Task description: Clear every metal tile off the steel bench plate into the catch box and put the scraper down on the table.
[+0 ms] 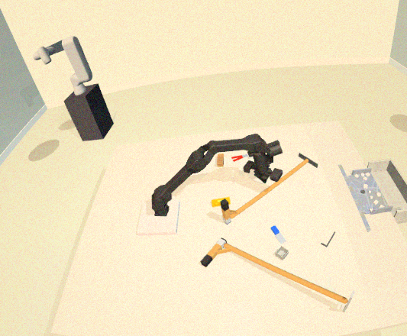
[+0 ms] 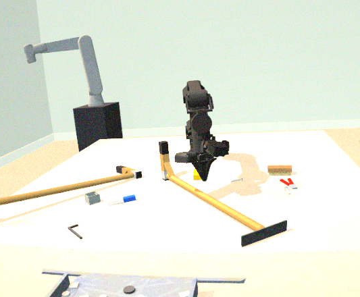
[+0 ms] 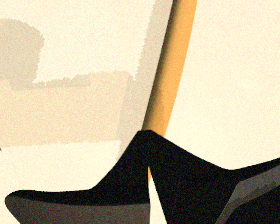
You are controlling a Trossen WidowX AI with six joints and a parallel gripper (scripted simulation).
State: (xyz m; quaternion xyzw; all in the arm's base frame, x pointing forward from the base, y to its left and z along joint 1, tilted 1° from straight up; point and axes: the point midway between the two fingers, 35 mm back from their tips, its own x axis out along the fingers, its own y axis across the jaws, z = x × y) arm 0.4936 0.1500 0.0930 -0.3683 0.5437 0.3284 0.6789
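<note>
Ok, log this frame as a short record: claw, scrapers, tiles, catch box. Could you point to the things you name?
claw [image 1: 263, 181] [image 2: 203, 179] [image 3: 144, 136]: shut, nothing held
black-bladed scraper [image 1: 273, 185] [image 2: 215, 202] [image 3: 178, 75]: on table, not grasped
second scraper [image 1: 285, 273] [image 2: 59, 190]: on table, pale blade
tiles [image 1: 366, 185] [image 2: 74, 285]: several still on bench plate [image 1: 355, 191] [image 2: 157, 281]
catch box [image 1: 389, 188]: beside plate, no tiles visible inside
task status: tiles uncleared
</note>
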